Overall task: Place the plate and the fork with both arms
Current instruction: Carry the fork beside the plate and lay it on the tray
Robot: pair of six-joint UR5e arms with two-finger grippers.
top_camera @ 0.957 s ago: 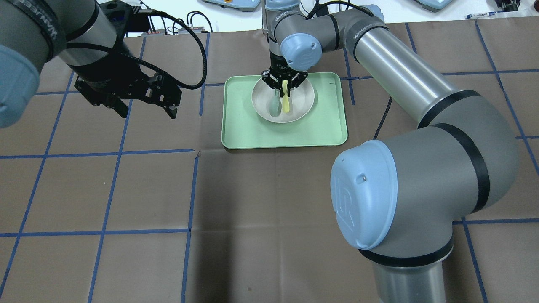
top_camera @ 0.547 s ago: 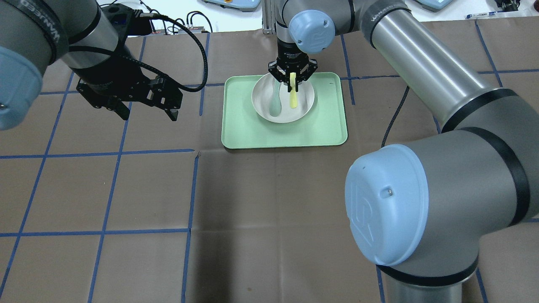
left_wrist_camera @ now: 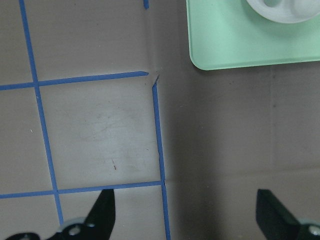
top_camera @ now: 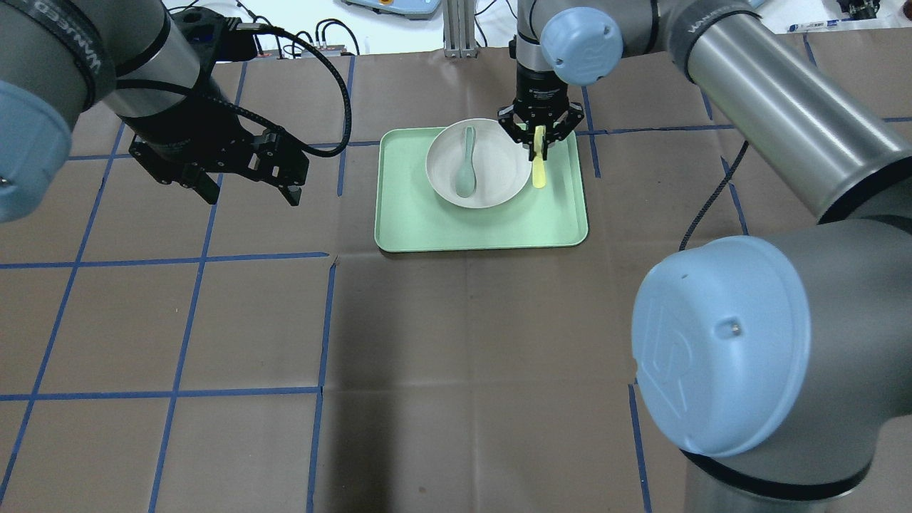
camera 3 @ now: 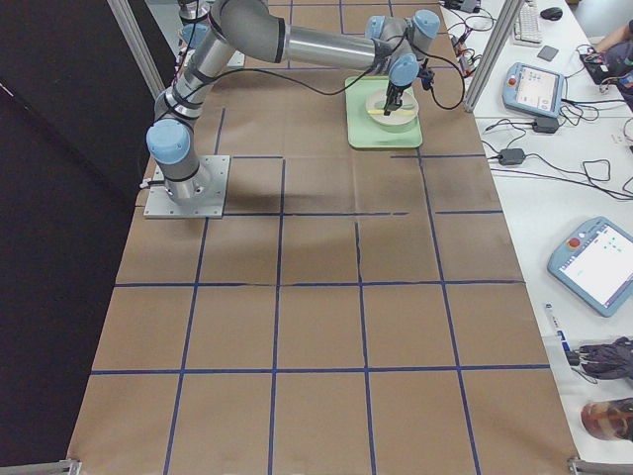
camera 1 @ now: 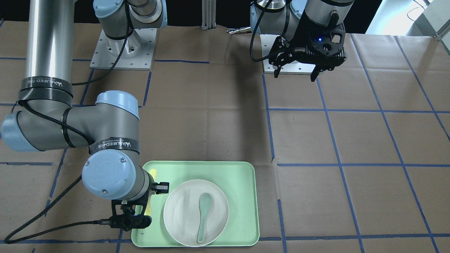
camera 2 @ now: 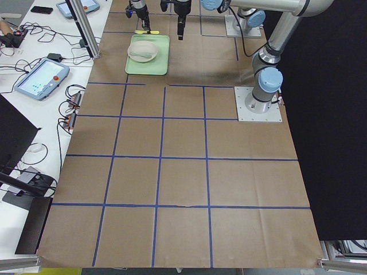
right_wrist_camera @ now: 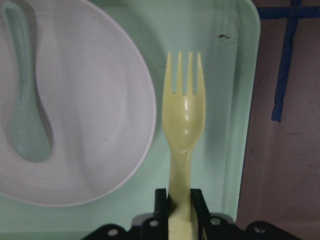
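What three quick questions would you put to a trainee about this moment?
1. True or false: the fork lies in the plate.
2. What lies in the plate? A) the spoon B) the fork C) nothing
3. Fill in: the left gripper, away from the tray, is ____ (open or shut).

Key:
1. False: the right gripper holds it over the tray, beside the plate.
2. A
3. open
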